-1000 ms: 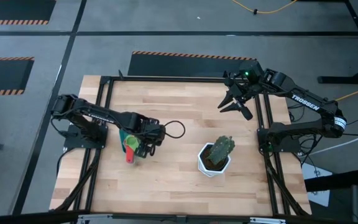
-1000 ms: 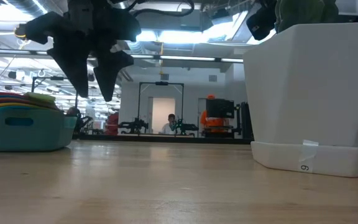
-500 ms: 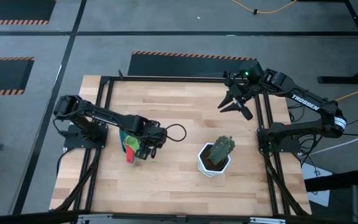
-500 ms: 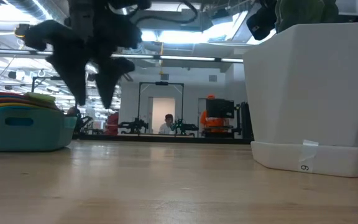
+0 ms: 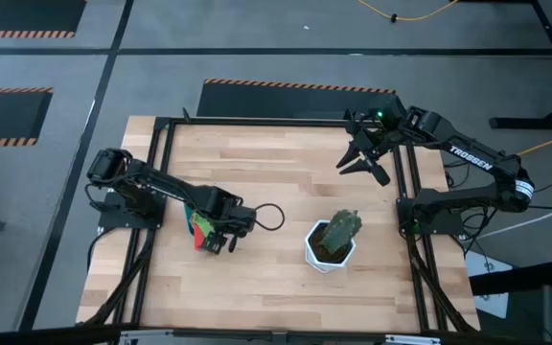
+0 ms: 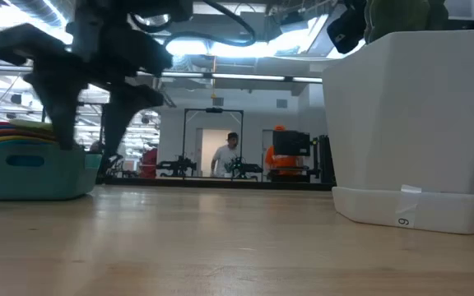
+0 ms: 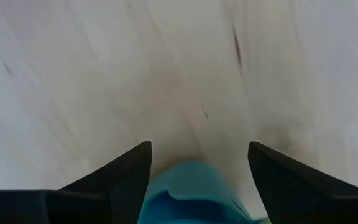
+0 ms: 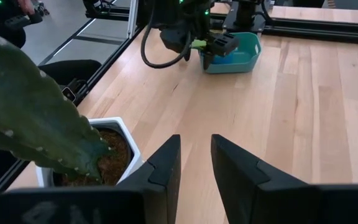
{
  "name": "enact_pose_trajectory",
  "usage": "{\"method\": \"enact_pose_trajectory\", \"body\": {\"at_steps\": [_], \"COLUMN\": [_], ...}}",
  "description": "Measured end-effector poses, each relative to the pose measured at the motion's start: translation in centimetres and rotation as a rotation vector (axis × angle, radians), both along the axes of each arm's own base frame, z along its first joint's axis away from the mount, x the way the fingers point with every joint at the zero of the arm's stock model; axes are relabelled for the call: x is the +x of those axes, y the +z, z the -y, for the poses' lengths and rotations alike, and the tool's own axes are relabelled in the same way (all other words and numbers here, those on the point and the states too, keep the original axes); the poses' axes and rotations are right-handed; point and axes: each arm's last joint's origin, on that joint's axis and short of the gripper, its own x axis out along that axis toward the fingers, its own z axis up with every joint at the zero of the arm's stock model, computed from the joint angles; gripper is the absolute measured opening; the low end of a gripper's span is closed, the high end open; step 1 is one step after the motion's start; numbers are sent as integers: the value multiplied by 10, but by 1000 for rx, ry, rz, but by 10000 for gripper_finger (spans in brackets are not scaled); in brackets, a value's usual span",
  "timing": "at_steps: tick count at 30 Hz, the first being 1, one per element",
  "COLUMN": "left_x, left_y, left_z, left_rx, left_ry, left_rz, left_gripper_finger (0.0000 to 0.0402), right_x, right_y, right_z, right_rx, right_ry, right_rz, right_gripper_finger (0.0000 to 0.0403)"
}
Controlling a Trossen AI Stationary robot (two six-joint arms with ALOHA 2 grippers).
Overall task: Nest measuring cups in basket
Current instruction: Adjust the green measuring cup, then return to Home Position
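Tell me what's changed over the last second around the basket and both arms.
The left gripper has come down and toward the front edge of the table, beside the basket, fingers open and empty. In the room behind, a person has stood up. The stacked measuring cups, the white pot and the right gripper stayed put.

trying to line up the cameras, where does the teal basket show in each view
High view: basket left of centre on the table, mostly under the left end effector.
Low view: far left, basket on the tabletop with coloured cups stacked in it.
Left wrist view: teal rim at the bottom, between the open fingers.
Right wrist view: basket at the top, across the table.
Shared landmark: the left end effector beside the basket.
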Motion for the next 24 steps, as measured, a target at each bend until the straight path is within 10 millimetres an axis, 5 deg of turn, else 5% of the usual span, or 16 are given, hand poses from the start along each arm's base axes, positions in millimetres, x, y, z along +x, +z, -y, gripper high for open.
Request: {"method": "enact_pose_trajectory", "body": {"at_steps": [15, 24], "left_x": [-11, -10], "left_y": [1, 50], "left_z": [17, 7], "left_rx": [7, -67], "left_ry": [2, 97], "left_rz": [-56, 305], "left_gripper_finger": [261, 261], "right_x": [0, 0], "right_y": [0, 0], "right_z": [0, 0], "right_rx": [0, -4], "right_ry": [0, -5], "right_rz": [-1, -2], "right_gripper_finger": [94, 94]}}
